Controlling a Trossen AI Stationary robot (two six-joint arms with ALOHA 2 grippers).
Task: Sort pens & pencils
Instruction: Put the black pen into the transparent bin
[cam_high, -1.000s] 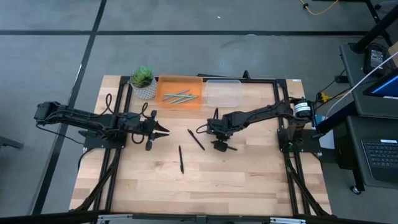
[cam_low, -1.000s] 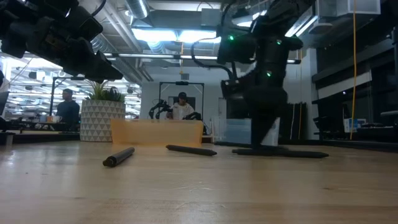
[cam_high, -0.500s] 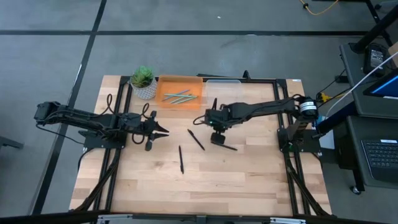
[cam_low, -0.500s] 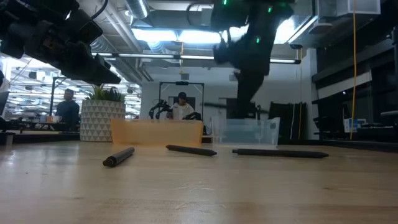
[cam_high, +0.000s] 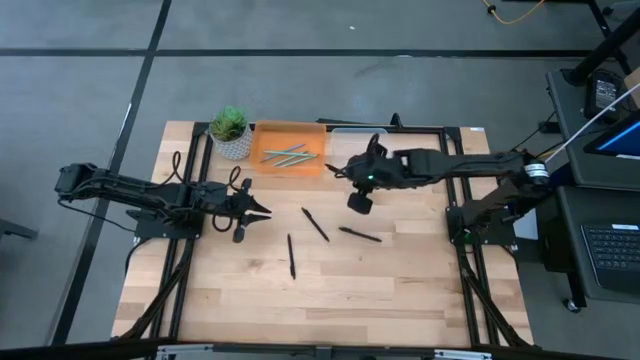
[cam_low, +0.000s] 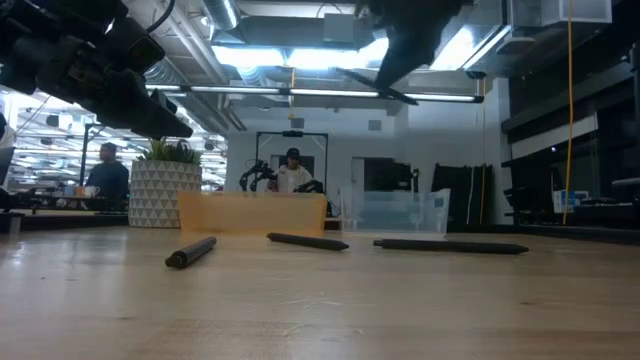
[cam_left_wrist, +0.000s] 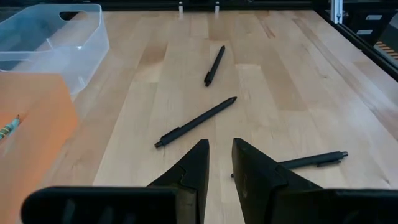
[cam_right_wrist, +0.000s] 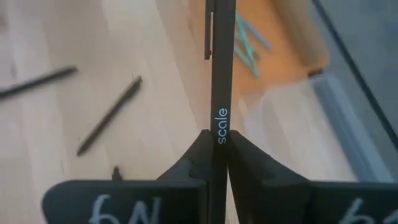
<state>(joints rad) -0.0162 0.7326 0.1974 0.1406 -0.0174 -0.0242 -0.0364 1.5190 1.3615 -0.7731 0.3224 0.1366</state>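
Right gripper (cam_right_wrist: 217, 163) pinches black pen (cam_right_wrist: 222, 68); I'd keep it level, carry over clear bin (cam_high: 358, 148), release low.

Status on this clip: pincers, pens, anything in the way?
Right pincer shut on black pen, raised near clear bin. Left pincer idle. Three pens left on table. Path clear.

Open tabletop (cam_high: 400, 290) toward the near edge — obstacles only three scattered pens (cam_high: 315, 224), mid-table.
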